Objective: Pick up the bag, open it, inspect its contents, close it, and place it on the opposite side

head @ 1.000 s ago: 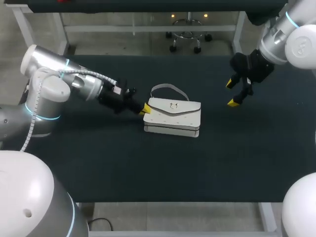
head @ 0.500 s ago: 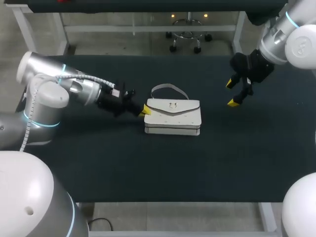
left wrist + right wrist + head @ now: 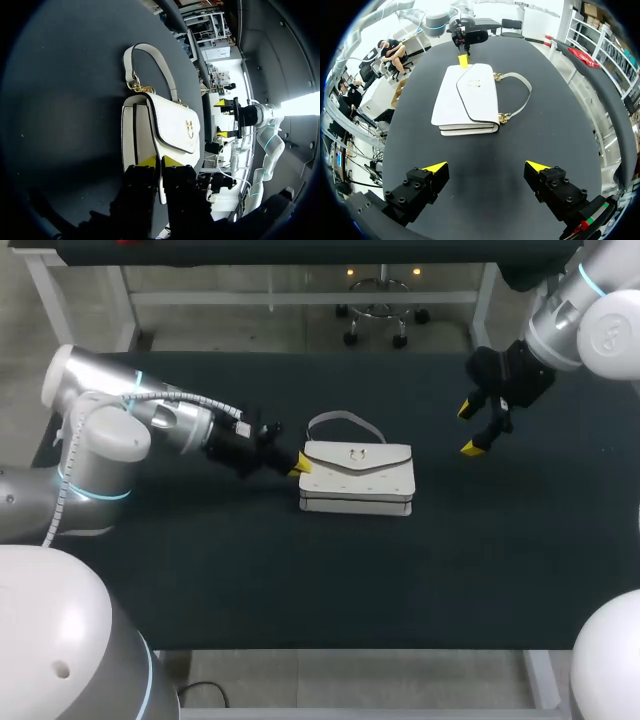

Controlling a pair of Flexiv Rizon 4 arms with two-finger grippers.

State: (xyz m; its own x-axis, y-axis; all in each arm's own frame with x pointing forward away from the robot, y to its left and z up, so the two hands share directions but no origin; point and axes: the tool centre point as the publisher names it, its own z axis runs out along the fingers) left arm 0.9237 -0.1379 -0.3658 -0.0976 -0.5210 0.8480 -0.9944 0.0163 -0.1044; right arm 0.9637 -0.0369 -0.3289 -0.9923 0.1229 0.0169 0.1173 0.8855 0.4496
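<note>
a white bag (image 3: 356, 480) is laid flat on the dark table (image 3: 200, 580), flap side up, between the two grippers. its long axis is set across the table, left to right, and its handle (image 3: 343, 421) is arched off the long edge toward the table's far side. a gold clasp (image 3: 352, 452) is seen on the flap; its emblem is too small to be made out. the left gripper (image 3: 299, 464) is set against the bag's left end, which is partly covered by it; whether that end is pinched cannot be told. the right gripper (image 3: 470, 429) is held spread wide, empty, well apart from the bag's right end.
</note>
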